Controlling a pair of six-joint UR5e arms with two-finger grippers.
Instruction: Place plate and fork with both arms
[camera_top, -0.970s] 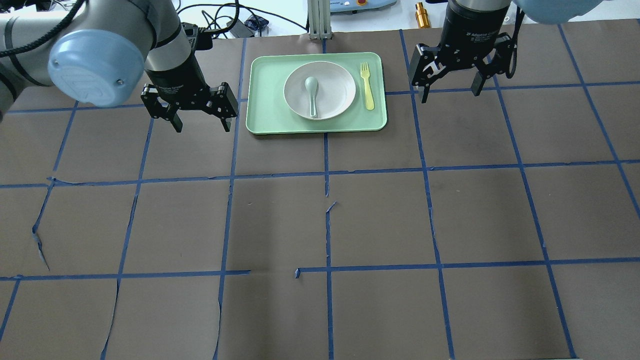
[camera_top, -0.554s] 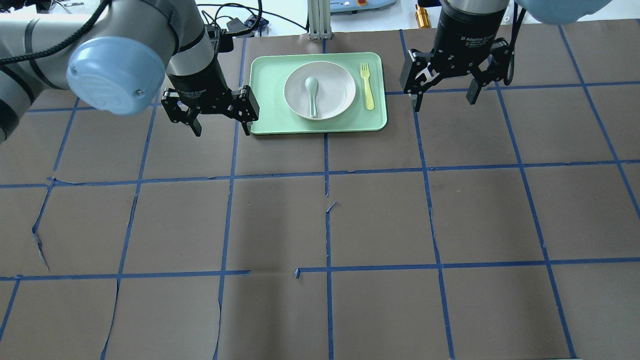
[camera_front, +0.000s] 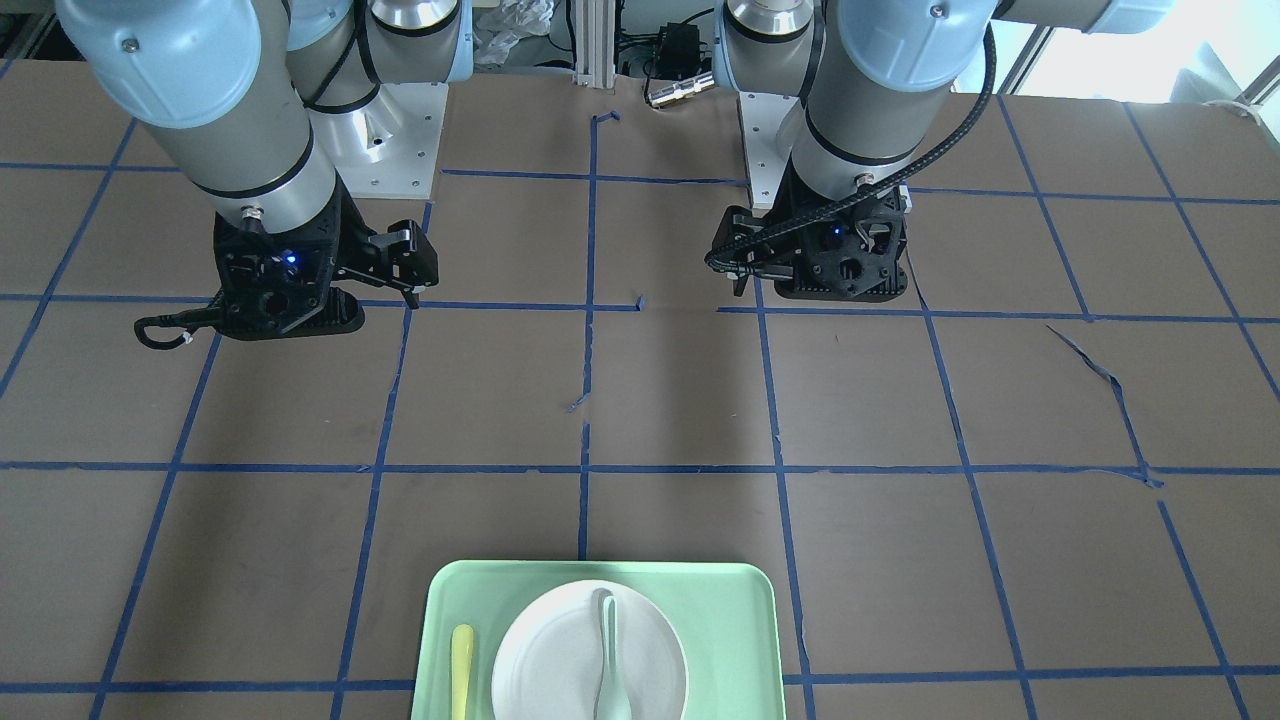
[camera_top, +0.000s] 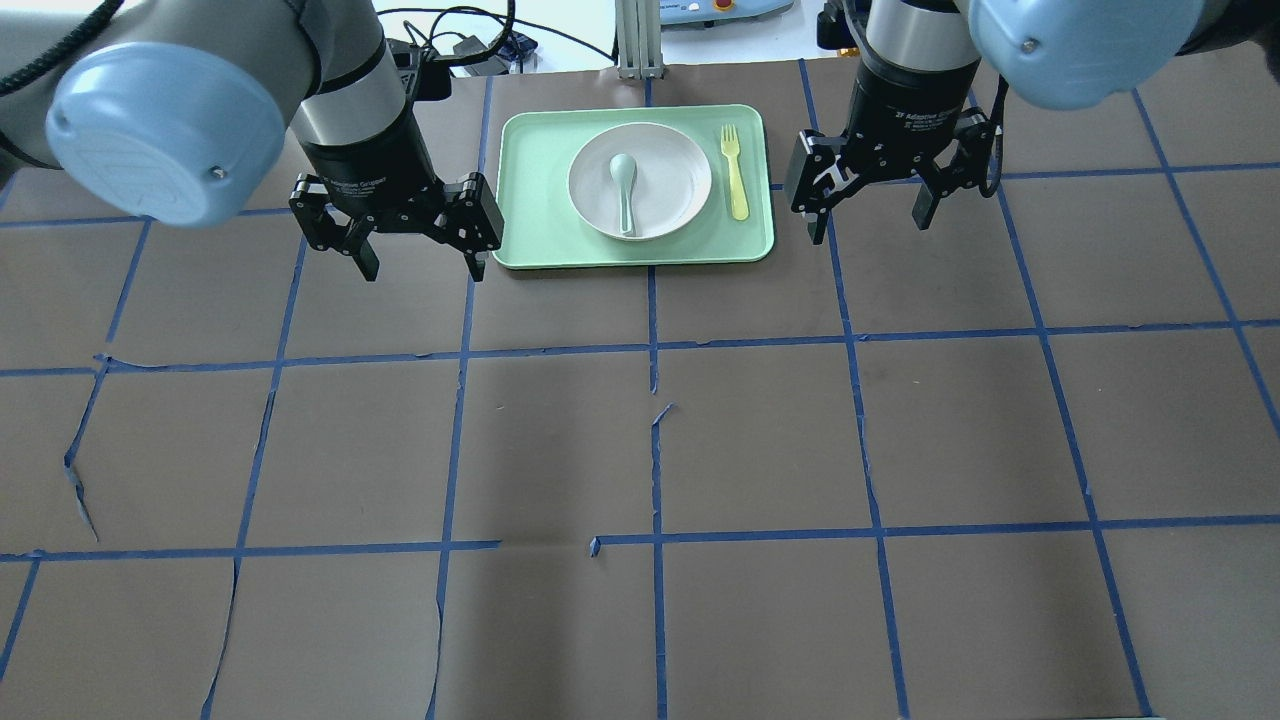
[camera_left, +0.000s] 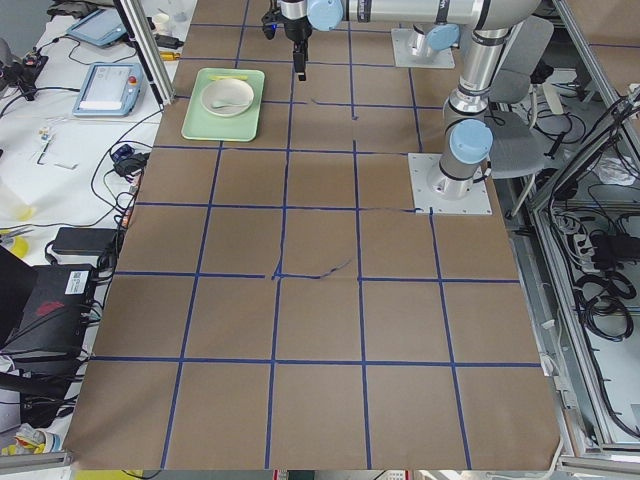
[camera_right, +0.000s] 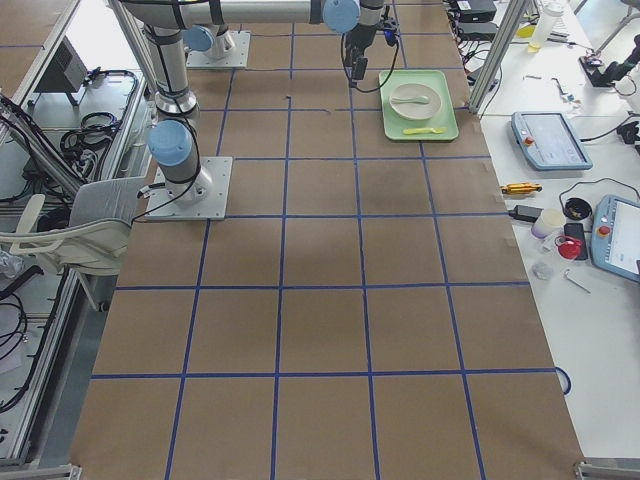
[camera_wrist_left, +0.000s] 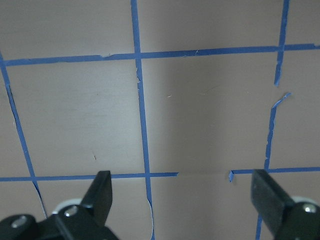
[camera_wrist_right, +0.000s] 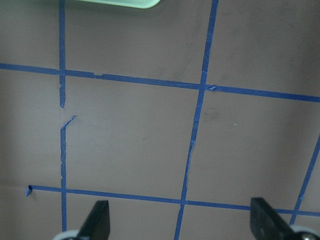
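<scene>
Your brown table (camera_top: 640, 450) is carrying the tray (camera_top: 540, 225) with plate (camera_top: 672, 170) and fork (camera_top: 736, 185); left pincer (camera_top: 423, 268) and right pincer (camera_top: 870, 228) are hanging wide beside it.

My high rear camera looks forward and down; the front one faces back at it, steeply. Both catch the rectangular mint-green plastic tray (camera_top: 530, 230). Two distant end cameras look along the brown paper-covered surface (camera_left: 320, 320). My wrist cameras sit close above it, looking past the left tool (camera_wrist_left: 182, 187) and the right tool (camera_wrist_right: 182, 212).
</scene>
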